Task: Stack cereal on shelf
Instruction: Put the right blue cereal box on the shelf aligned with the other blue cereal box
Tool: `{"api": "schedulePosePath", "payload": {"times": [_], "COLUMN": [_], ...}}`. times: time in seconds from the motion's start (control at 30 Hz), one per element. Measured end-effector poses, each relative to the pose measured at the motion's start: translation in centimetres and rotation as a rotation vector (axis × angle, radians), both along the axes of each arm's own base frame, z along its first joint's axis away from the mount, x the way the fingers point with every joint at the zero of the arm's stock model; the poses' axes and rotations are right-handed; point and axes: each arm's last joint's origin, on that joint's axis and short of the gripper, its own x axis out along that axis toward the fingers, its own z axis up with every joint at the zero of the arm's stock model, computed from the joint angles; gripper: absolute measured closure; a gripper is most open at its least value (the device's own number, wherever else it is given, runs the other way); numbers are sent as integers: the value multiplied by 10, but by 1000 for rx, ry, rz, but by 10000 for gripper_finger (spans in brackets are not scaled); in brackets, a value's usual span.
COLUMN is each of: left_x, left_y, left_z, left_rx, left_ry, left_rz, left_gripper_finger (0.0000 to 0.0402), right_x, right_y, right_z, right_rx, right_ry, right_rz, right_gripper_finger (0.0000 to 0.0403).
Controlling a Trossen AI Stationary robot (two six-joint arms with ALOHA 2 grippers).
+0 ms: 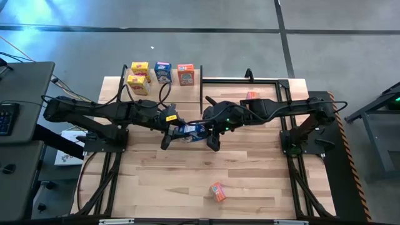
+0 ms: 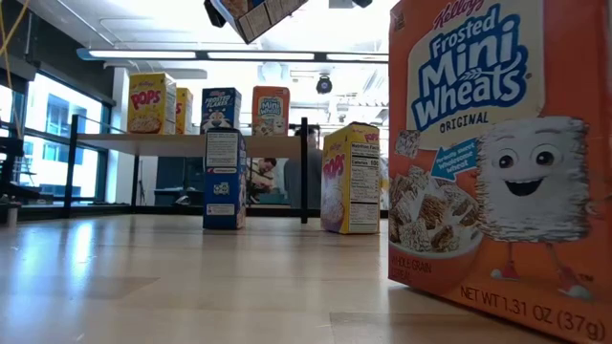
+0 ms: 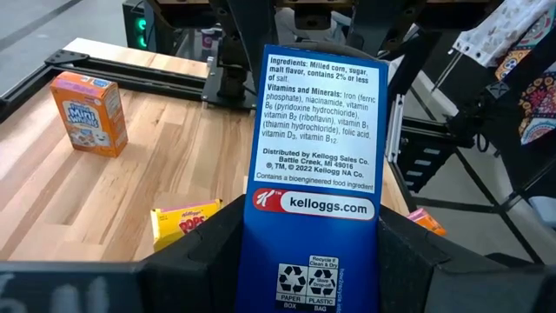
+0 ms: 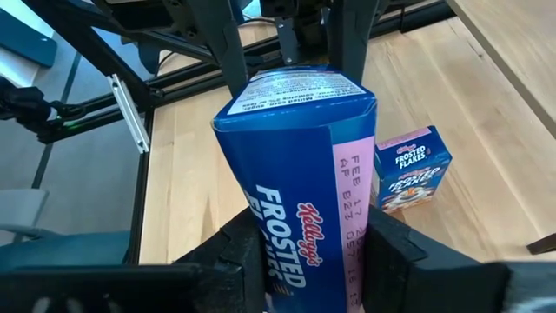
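A blue cereal box [image 1: 187,131] hangs above the middle of the table, between my two grippers. My left gripper [image 1: 169,136] is shut on its left end and my right gripper [image 1: 211,137] on its right end. In the low view the box [image 2: 258,14] shows high above the tabletop. The shelf [image 2: 182,141] stands at the table's far left. On it stand two yellow boxes [image 1: 139,67] [image 1: 137,83], a blue box [image 1: 162,72] and an orange box [image 1: 185,74]. My left gripper pinches the box's end [image 3: 261,261] with the recycling marks between its two fingers [image 3: 200,252], one on each wide face. It comes from the table's left, slanting slightly down, along the box. The box is lifted clear. My right gripper pinches the opposite end [image 4: 295,252] between its two fingers [image 4: 391,252], on two opposite sides. It comes from the table's right, slanting down, along the box. The box juts out from the fingers toward my left gripper.
An orange box [image 1: 217,191] stands near the table's front edge, close to the low camera [image 2: 497,153]. Another orange box [image 1: 251,95] is at the far right. A blue box [image 2: 225,179] and a yellow one [image 2: 349,179] stand on the table near the shelf.
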Motion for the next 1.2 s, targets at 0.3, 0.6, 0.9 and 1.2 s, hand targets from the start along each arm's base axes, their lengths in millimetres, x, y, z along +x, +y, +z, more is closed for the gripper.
{"api": "schedulePosePath", "payload": {"times": [0.3, 0.6, 0.9, 1.2], "left_x": [0, 0, -2, -2], "left_y": [0, 0, 0, 0], "left_z": [0, 0, 1, 1], "left_rx": [-3, -3, -10, -15], "left_ry": [-3, 1, 0, 2], "left_rz": [3, 1, 5, 10], "left_gripper_finger": [221, 220, 220, 220], "right_x": [1, -19, -68, -125], "right_y": [0, 0, 4, -2], "right_z": [1, 16, 58, 52], "right_rx": [-35, -57, -173, -241], "right_ry": [-12, -21, -154, -295], "right_rz": [12, 106, 213, 186], "right_gripper_finger": [195, 154, 153, 153]}}
